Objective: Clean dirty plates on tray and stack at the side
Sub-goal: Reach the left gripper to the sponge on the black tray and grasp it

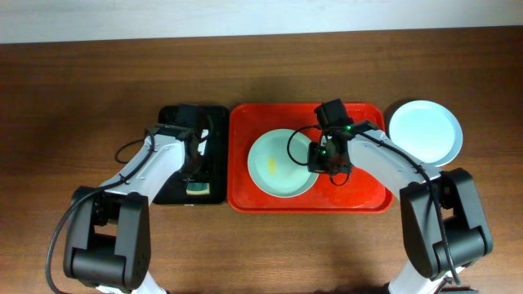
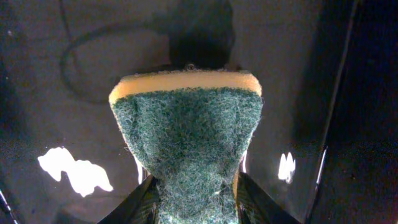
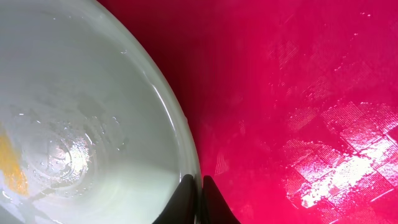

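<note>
One pale green dirty plate [image 1: 278,167] with a yellow smear [image 1: 272,166] lies on the red tray [image 1: 359,204]. My right gripper [image 1: 320,158] is at the plate's right edge. In the right wrist view its jaws [image 3: 200,180] are pinched on the thin rim of the plate [image 3: 93,112], with the smear [image 3: 12,165] at the far left and the wet red tray [image 3: 298,93] beside it. My left gripper [image 1: 196,175] hovers over the black tray [image 1: 216,163], shut on a green-and-yellow sponge [image 2: 186,124], which hangs scrubby side towards the camera.
A clean pale plate [image 1: 425,132] sits on the wooden table just right of the red tray. The black tray [image 2: 62,62] has a glossy wet floor. Bare table lies in front and behind both trays.
</note>
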Robot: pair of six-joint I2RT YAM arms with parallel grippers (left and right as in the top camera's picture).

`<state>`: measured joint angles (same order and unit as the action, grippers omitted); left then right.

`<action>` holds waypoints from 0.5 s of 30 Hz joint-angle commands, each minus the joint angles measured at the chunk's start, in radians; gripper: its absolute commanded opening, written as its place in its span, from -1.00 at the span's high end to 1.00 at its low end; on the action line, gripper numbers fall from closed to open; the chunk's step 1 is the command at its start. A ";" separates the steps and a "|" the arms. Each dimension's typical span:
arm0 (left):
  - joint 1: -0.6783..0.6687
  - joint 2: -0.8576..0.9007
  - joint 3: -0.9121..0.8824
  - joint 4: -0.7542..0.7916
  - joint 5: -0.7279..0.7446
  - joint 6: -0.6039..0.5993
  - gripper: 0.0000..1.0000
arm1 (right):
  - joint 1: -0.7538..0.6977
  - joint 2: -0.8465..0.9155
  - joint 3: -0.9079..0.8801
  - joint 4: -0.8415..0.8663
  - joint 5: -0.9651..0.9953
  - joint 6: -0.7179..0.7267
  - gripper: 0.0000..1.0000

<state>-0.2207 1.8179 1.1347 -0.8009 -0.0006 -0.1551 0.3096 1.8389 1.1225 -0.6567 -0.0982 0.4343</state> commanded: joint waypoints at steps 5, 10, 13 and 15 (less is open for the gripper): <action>0.010 0.014 -0.008 0.020 0.004 -0.038 0.22 | 0.005 0.002 -0.012 -0.005 0.002 -0.003 0.89; 0.029 0.015 -0.008 0.014 0.004 -0.038 0.26 | 0.005 0.002 -0.012 -0.003 0.002 -0.003 0.81; 0.027 0.015 -0.012 0.004 0.004 -0.038 0.49 | 0.005 0.002 -0.012 -0.004 0.002 -0.003 0.81; 0.027 0.015 -0.030 0.013 0.004 -0.038 0.47 | 0.005 0.002 -0.012 -0.004 0.002 -0.003 0.81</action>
<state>-0.1997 1.8183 1.1339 -0.7914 -0.0002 -0.1852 0.3096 1.8389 1.1206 -0.6571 -0.0978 0.4339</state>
